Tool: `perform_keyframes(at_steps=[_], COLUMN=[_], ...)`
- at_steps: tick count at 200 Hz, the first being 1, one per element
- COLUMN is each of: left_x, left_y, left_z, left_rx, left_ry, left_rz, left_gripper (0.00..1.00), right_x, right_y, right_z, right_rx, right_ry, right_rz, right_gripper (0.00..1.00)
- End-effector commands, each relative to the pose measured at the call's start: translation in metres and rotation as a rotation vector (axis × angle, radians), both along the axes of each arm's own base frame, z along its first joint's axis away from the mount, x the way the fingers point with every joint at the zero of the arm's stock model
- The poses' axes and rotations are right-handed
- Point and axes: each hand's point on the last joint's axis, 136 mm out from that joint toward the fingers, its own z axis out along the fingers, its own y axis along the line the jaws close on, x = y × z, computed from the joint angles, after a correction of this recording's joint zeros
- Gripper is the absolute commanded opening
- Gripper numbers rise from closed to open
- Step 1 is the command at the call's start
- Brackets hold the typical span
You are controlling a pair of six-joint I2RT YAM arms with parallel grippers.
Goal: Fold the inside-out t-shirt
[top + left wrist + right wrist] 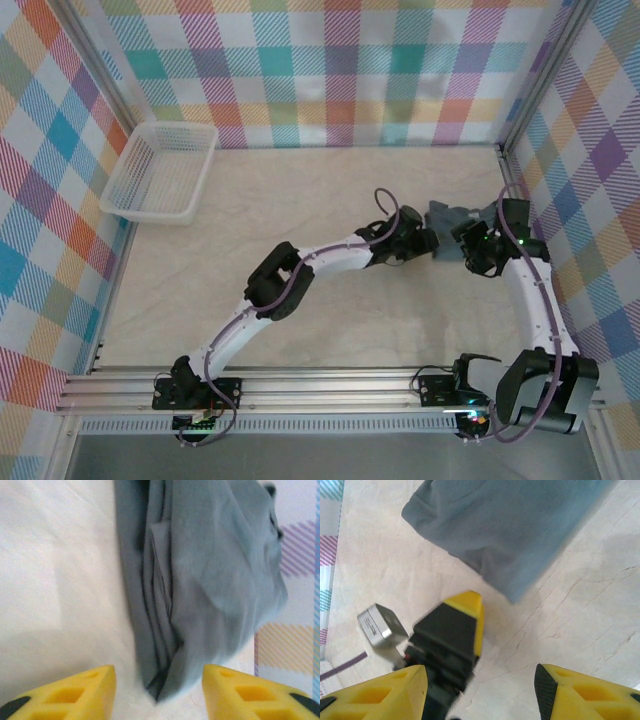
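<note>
Top external view: we see the t-shirt (452, 217) as a small slate-grey bundle on the right side of the table (300, 200), near the right wall. The left end effector (428, 243) and the right end effector (462, 248) sit close beside each other, the left at the shirt's left edge and the right over its right part. From here we cannot tell how wide either stands. The table is pale with a stone-like pattern, and the walls (330, 70) are bright plaid. A white plastic lattice basket (160, 172) sits in the far left corner, well apart from the shirt.

Left wrist view: the left end effector's yellow fingers (75, 692) are wedge-shaped with cut-out windows. They stand clearly apart and grip nothing. The shirt lies ahead of them, soft and matte, folded into a thick pad with several layered edges along one side. One pointed corner reaches down between the fingertips, and we cannot tell whether it touches them.

Right wrist view: the right end effector's yellow fingers (380, 695) stand wide apart with nothing held. Between them we see bare table and a yellow and black finger (457, 630) of the other arm, with a small silver block (382, 625) beside it. The shirt lies beyond, a smooth fold with a rounded corner, flat on the table and apart from these fingers.
</note>
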Motion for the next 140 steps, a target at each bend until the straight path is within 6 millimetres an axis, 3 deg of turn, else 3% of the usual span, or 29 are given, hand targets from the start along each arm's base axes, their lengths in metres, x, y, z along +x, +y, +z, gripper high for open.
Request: perform_keyframes(at_steps=[1, 20, 41, 80, 112, 140], left_x=[0.023, 0.03, 0.034, -0.001, -0.043, -0.072], left_y=[0.033, 0.068, 0.122, 0.226, 0.307, 0.351], left_z=[0.03, 0.066, 0.104, 0.166, 0.175, 0.168], left_rx=[0.028, 0.025, 0.046, 0.239, 0.338, 0.412], left_ry=[-0.066, -0.158, -0.246, -0.48, -0.516, -0.488], left_rz=[0.044, 0.086, 0.129, 0.143, 0.226, 0.268], left_gripper=[0.57, 0.64, 0.67, 0.73, 0.75, 0.75], right_x=[0.005, 0.019, 0.035, 0.05, 0.07, 0.1], right_y=[0.007, 0.001, -0.016, -0.066, -0.075, -0.077], right_z=[-0.013, -0.032, -0.052, -0.087, -0.107, -0.119], right_rx=[0.042, 0.053, 0.051, -0.023, -0.025, -0.028], right_ry=[0.041, 0.071, 0.1, 0.183, 0.232, 0.256], right_rz=[0.069, 0.059, 0.023, -0.078, -0.044, 0.042], right_gripper=[0.6, 0.6, 0.61, 0.61, 0.59, 0.49])
